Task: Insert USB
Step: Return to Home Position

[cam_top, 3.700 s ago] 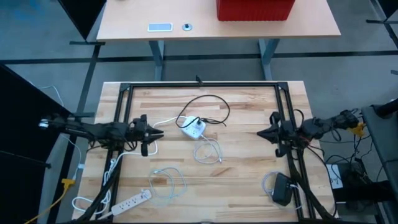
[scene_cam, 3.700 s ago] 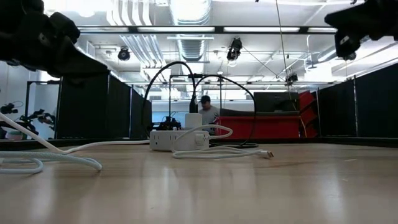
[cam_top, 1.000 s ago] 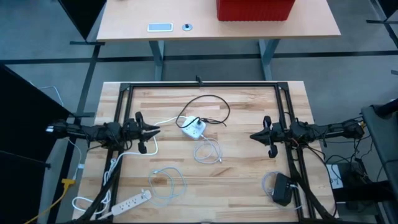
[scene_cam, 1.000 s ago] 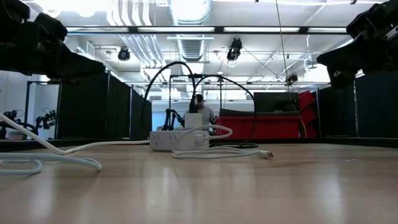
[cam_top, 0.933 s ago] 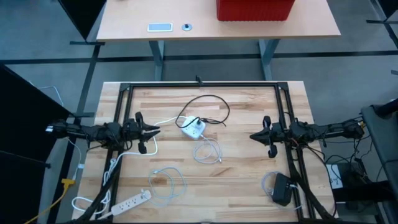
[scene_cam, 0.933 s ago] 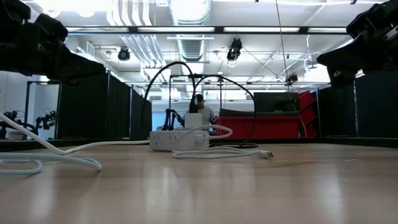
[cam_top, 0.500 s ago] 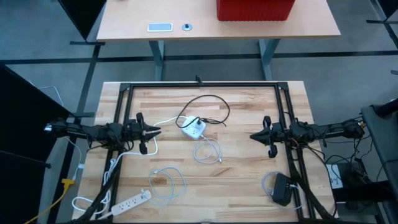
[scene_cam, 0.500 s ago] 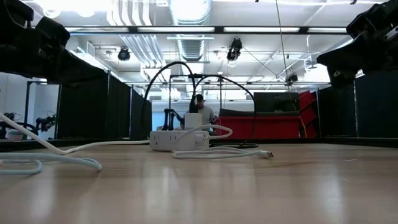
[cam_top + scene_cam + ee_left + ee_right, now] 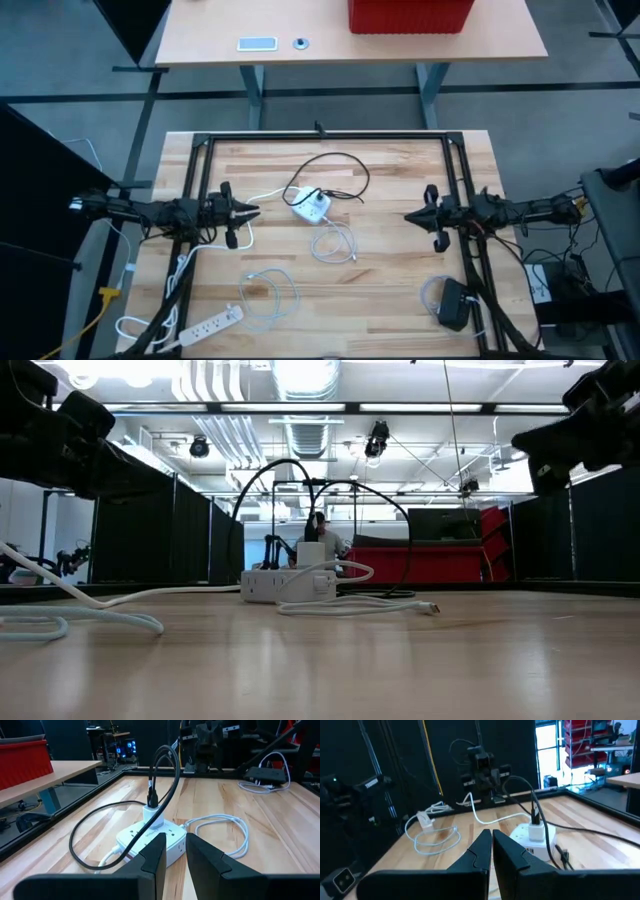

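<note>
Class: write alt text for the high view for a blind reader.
A white square outlet extension with a black cable plugged in lies on the light wooden table. The left gripper and right gripper hover either side, holding nothing.

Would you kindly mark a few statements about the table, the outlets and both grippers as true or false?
1. A black cable is plugged into the white outlet at the middle of the table. True.
2. The right gripper holds a cable. False: it hangs empty over the right side, fingers shut.
3. The black outlet lies on the table's right side. True.
4. The strip touches the white outlet. False: it lies apart, near a left corner.
5. The left gripper rests on the white outlet. False: it hangs left of it, apart.
</note>
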